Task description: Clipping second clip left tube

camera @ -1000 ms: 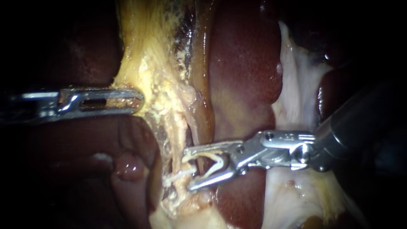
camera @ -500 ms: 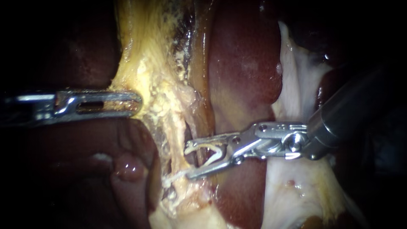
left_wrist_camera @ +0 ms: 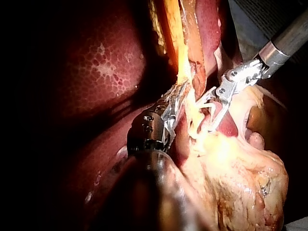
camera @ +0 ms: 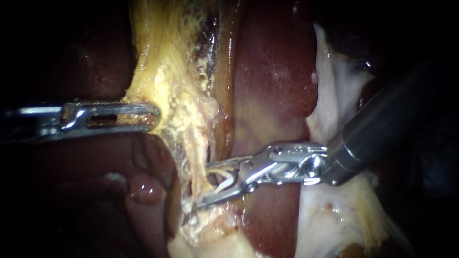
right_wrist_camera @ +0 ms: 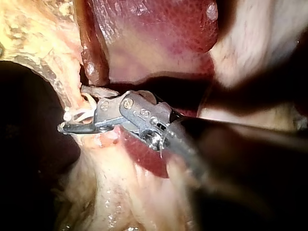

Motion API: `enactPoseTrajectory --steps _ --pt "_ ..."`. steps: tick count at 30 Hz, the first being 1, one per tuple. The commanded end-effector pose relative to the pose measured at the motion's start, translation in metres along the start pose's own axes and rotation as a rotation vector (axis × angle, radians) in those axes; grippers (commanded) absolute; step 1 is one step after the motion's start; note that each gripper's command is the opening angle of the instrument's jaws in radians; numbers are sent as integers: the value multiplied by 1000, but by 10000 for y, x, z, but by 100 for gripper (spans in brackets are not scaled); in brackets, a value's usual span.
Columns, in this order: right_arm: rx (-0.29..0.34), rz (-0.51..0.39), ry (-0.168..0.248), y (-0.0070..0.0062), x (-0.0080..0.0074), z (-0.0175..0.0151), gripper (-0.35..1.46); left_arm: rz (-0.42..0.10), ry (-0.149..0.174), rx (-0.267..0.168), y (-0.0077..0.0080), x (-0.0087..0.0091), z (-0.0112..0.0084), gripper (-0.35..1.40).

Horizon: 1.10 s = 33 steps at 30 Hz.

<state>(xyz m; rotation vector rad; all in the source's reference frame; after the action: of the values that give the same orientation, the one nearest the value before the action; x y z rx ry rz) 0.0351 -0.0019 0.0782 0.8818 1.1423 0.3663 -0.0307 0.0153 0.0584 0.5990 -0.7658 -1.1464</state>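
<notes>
At the far left of the endoscope view, the left instrument point(camera: 143, 116) reaches in level. Its flat steel jaws, each with a long slot, are pressed together on the edge of the yellow fatty tissue point(camera: 167, 81), a fibrous, crumbly sheet that narrows as it runs downward. Below that shaft lies smooth, dark red tissue with a small glossy rounded lump point(camera: 143, 187).

The fatty sheet thins into a pale yellow, cord-like tube point(camera: 198, 160) near the middle of the view. This tube sits between the jaws of the right instrument point(camera: 204, 186). Those jaws are spread in a narrow wedge, one above and one below the tube, and they grip a white V-shaped clip point(camera: 224, 179) whose legs lie along their inner faces. The clip's mouth faces the tube and has not been squeezed flat.

Behind the jaws, the liver point(camera: 277, 86) shows as a broad, wet, maroon lobe with a finely mottled surface. Further right the hinged, polished metal neck of the right instrument meets its dark round shaft, which slants away over whitish, filmy membrane point(camera: 334, 100).
</notes>
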Motion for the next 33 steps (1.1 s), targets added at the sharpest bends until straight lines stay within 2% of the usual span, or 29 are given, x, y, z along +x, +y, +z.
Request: enactPoseTrajectory --steps 1,12,20,22,24,25,33 --pt "11 -7 -1 -1 2 3 51 0 0 0 0 0 0 -35" --pt "122 5 39 0 0 24 45 -1 0 -1 -1 0 1 -35" --pt "127 1 36 2 -1 29 34 -1 -1 -1 -2 0 1 -35" --pt "119 2 39 2 -2 28 14 -1 -1 -1 -2 0 1 -35" --pt "99 2 45 2 -3 26 -28 -1 -1 -1 -2 0 1 -35" --pt "97 2 49 3 -3 25 -35 -1 -1 -1 -2 0 1 -35" --pt "77 5 34 7 -6 20 -35 -1 -1 -1 -2 0 1 -35"
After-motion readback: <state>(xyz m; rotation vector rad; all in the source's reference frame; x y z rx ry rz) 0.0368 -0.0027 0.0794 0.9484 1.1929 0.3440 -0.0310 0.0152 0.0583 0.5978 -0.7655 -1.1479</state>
